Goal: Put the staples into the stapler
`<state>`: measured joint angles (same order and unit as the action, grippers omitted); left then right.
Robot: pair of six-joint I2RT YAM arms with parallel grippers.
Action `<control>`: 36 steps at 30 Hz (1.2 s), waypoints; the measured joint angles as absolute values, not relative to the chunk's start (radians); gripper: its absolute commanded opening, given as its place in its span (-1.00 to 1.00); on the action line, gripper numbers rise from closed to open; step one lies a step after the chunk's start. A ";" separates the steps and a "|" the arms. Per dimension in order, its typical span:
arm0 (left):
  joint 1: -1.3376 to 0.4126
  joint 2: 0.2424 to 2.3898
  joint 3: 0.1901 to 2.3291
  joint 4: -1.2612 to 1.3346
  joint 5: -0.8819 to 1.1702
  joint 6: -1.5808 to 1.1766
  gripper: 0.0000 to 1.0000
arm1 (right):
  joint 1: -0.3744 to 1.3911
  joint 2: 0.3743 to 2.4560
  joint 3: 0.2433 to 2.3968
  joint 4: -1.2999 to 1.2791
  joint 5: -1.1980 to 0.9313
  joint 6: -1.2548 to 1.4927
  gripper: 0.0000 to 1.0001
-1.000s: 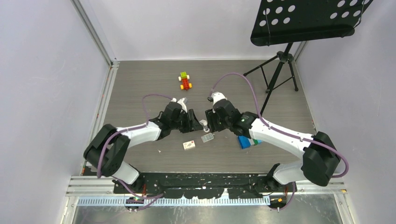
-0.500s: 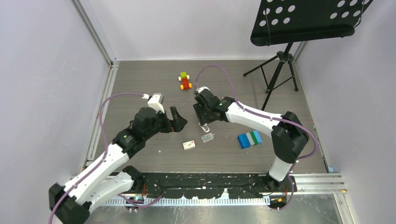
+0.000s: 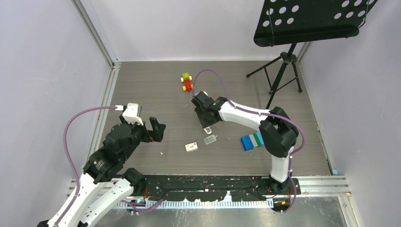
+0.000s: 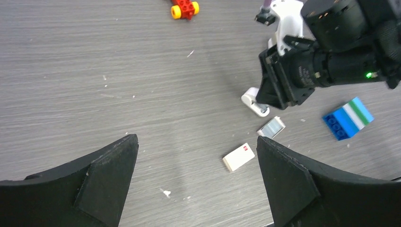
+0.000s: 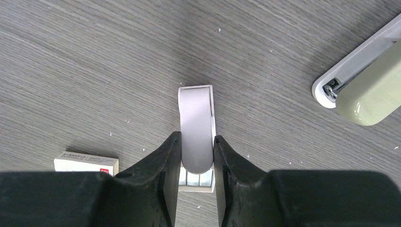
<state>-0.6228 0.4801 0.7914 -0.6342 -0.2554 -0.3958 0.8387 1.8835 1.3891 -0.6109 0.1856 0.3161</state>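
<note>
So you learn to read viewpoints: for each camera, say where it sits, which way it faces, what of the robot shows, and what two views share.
Top external: above, behind the bases, facing down at the table; both arms show.
Left wrist: on the left arm, tilted down across the table; left fingers and right arm show.
Right wrist: looks straight down; right fingers frame the staples.
Shared: both wrist views show the carton.

top external: overhead, far | left wrist: raised, oblique | right wrist: close, straight down | shared: staples carton (image 3: 191, 147), stapler (image 5: 364, 90)
</note>
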 measured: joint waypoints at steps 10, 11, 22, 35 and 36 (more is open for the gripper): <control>-0.623 0.448 0.762 -0.678 -0.292 -0.327 0.98 | 0.841 1.880 1.335 -0.575 0.180 0.321 -0.51; -0.623 0.448 0.754 -0.678 -0.293 -0.325 0.98 | 0.842 1.877 1.322 -0.572 0.178 0.321 -0.52; -0.623 0.449 0.730 -0.679 -0.309 -0.306 0.98 | 0.844 1.826 1.200 -0.434 0.179 0.329 -0.58; -0.592 0.466 0.728 -0.678 -0.294 -0.307 0.98 | 0.859 1.823 1.185 -0.414 0.217 0.334 -0.64; -0.588 0.469 0.728 -0.678 -0.289 -0.307 0.98 | 0.860 1.823 1.188 -0.418 0.218 0.335 -0.64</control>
